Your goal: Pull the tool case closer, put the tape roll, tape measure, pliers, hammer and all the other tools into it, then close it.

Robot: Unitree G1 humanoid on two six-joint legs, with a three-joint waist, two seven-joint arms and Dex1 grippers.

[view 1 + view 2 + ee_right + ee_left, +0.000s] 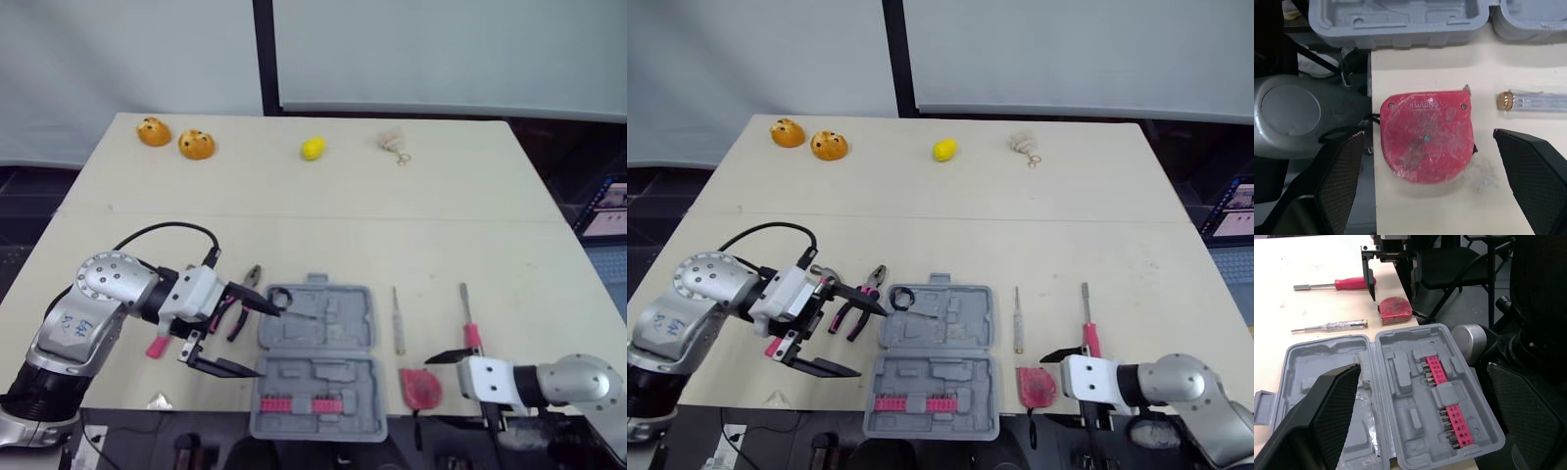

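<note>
The tool case (315,357) lies open at the table's near edge, with the left gripper (263,340) spread wide at its left side, probably to steady or drag it. The right gripper (1427,139), also wide open, frames the tape measure (419,388) just right of the case — lined up, I judge, to grasp it.

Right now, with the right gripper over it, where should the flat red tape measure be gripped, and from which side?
Grip the red tape measure across its narrow side walls, coming down at a slant from the right. It lies flat on its broad face near the table edge, so only the thin rim offers opposing surfaces. The open right gripper straddles it.
</note>
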